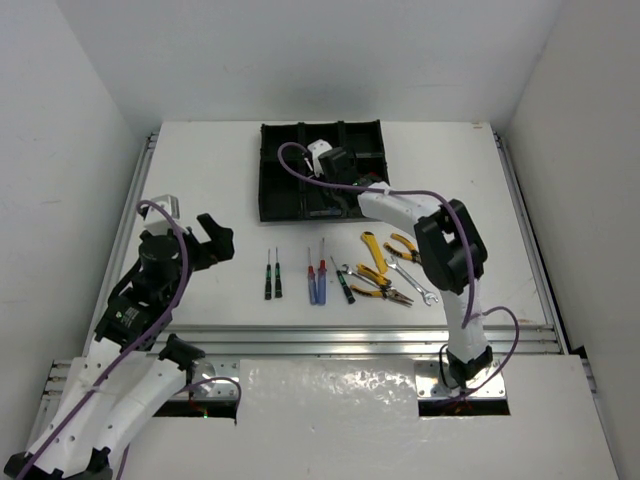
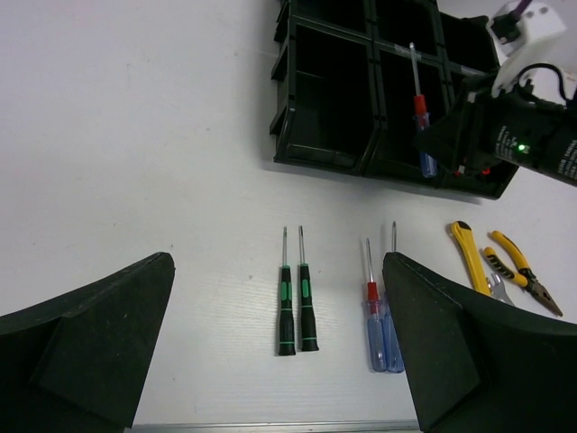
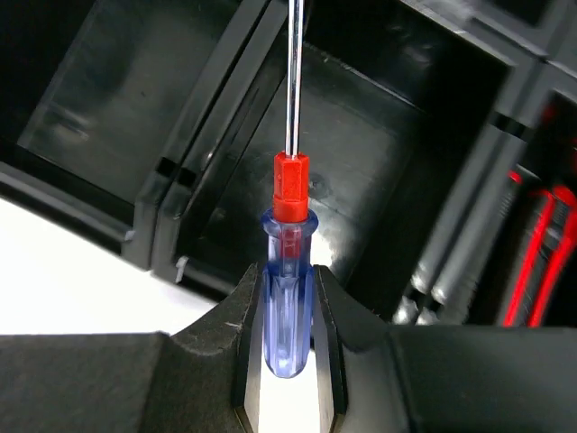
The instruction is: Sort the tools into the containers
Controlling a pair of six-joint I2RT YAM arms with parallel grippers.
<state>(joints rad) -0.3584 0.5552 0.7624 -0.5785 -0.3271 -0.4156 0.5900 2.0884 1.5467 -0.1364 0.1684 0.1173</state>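
Note:
The black organiser tray point(image 1: 270, 180) stands at the back middle of the table. My right gripper point(image 3: 287, 293) is shut on the handle of a blue-and-red screwdriver point(image 3: 287, 234) and holds it over a front compartment of the tray point(image 3: 117, 99), shaft pointing away. The held screwdriver point(image 2: 421, 113) also shows in the left wrist view. My left gripper point(image 1: 215, 240) is open and empty, above the table to the left of the tool row. Two black-green screwdrivers point(image 2: 295, 307) and two blue-and-red screwdrivers point(image 2: 379, 320) lie on the table beyond its fingers point(image 2: 90, 352).
Yellow-handled pliers point(image 1: 385, 285), another pair point(image 1: 403, 246) and a silver wrench point(image 1: 418, 288) lie at the right of the row. A red-handled tool point(image 3: 532, 262) lies in the neighbouring compartment. An aluminium rail point(image 1: 350, 335) runs along the near edge.

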